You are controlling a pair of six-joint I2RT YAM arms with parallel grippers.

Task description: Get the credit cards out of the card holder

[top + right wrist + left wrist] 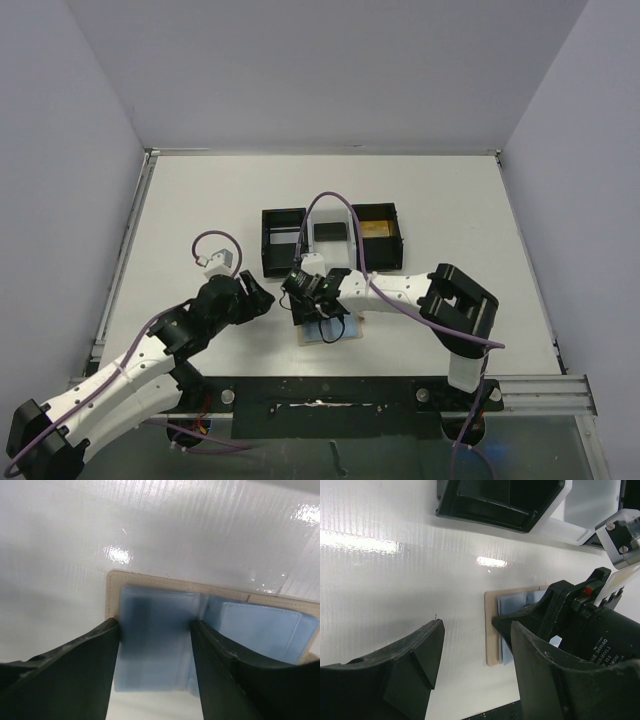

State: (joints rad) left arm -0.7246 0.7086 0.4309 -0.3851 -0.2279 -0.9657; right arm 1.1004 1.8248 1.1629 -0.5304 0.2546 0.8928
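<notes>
The card holder (330,332) lies open on the table, tan outside with two blue-grey panels. In the right wrist view its left panel of clear blue sleeves (155,630) sits between my right gripper's (155,645) open fingers, which straddle it low over the table. The right panel (260,630) lies beside it. I cannot make out any card inside the sleeves. My left gripper (262,300) is open and empty just left of the holder. Its wrist view shows the holder's tan edge (492,630) past its right finger, and the right gripper (560,610) on top.
Three bins side by side, black, white and black, stand just beyond the holder. A dark flat item (330,230) lies in the middle bin and a gold one (378,228) in the right one. The bins' near corner shows in the left wrist view (495,505).
</notes>
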